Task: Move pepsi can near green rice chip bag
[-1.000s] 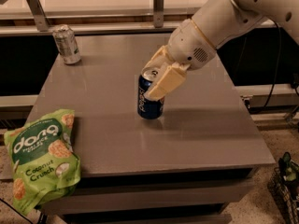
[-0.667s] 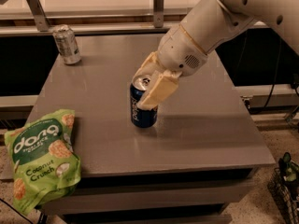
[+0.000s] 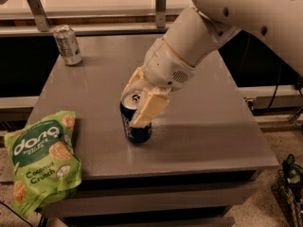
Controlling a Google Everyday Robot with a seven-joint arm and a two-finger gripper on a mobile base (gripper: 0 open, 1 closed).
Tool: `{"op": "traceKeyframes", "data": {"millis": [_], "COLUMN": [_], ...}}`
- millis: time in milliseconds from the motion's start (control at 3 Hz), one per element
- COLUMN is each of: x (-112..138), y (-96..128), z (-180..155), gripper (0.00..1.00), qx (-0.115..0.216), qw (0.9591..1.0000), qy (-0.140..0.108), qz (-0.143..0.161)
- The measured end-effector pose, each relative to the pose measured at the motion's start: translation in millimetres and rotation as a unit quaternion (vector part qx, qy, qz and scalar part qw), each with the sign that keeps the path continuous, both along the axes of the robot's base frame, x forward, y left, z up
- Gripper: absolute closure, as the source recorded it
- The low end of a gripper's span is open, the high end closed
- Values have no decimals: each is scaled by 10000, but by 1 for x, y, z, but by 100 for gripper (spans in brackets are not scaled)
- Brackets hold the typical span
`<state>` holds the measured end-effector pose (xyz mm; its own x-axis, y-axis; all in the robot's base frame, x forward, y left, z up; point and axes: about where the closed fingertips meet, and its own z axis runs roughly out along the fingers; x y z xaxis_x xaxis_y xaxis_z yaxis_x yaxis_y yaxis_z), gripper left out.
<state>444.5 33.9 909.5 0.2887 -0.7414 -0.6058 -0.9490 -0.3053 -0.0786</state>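
Note:
The pepsi can (image 3: 135, 129), dark blue with a silver top, stands upright on the grey table (image 3: 208, 126), left of its middle. My gripper (image 3: 137, 100) comes down from the upper right and is shut on the can's upper part, one cream finger (image 3: 148, 109) across its front. The green rice chip bag (image 3: 42, 162) lies flat at the table's front left corner, hanging over the edge. The can is a short way to the right of the bag, apart from it.
A silver-grey can (image 3: 67, 45) stands upright at the table's back left. A rail with metal posts (image 3: 161, 6) runs behind the table. The table's front edge is just below the can. A dark basket (image 3: 289, 183) sits on the floor at right.
My gripper has moved the pepsi can left and toward the front edge, closer to the chip bag. The bag and the silver can have not moved.

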Motion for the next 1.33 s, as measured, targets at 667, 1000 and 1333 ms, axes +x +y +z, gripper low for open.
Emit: {"op": "traceKeyframes", "data": {"millis": [667,1000,1333], "x": [-2,-6,-15], "y": [16,43,68], "z": [0,0,-1], "gripper": [100,100,100], "qx": [-120,59,258], "qw": [9994,9975,9937], "qy": [-69,-69,14], "qz": [306,704,1089]}}
